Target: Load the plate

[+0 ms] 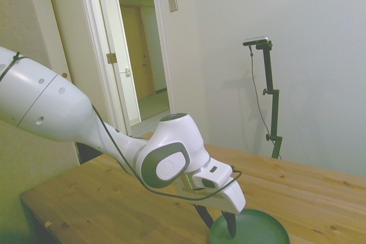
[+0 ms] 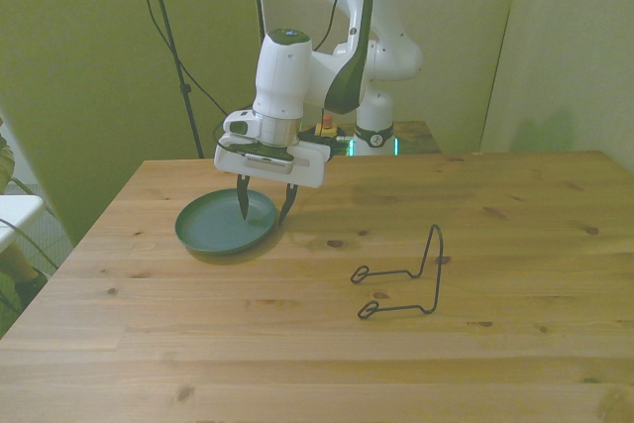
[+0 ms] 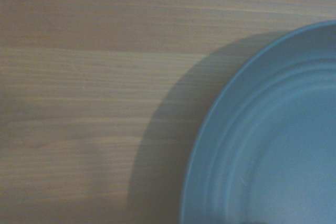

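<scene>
Plate [image 2: 213,227]: just one on the table [image 2: 297,364], the one gripper [image 2: 264,210] spread open straddling its rim, one wire rack [image 2: 406,279] well apart from the plate.
</scene>
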Robot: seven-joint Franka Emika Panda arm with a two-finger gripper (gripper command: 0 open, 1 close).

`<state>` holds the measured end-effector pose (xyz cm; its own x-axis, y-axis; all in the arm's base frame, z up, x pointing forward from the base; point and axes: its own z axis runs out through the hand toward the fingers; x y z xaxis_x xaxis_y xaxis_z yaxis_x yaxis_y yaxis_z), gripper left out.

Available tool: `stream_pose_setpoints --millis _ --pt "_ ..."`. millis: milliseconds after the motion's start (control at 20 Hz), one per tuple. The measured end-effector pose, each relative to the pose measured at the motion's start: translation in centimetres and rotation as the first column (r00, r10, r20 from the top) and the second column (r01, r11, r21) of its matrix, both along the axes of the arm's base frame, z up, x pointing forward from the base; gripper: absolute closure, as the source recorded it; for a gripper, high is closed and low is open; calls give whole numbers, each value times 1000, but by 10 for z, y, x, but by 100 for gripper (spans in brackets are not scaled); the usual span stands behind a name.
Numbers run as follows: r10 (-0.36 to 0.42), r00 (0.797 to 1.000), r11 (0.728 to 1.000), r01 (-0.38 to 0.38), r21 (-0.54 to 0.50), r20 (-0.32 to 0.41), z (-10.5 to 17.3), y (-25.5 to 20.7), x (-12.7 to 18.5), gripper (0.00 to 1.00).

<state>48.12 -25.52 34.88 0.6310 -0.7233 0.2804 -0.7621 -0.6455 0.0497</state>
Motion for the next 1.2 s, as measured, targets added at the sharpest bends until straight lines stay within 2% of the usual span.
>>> stream_pose_setpoints --millis 1200 --pt "-6 1000 1000 6 -17 10 0 -10 2 100"
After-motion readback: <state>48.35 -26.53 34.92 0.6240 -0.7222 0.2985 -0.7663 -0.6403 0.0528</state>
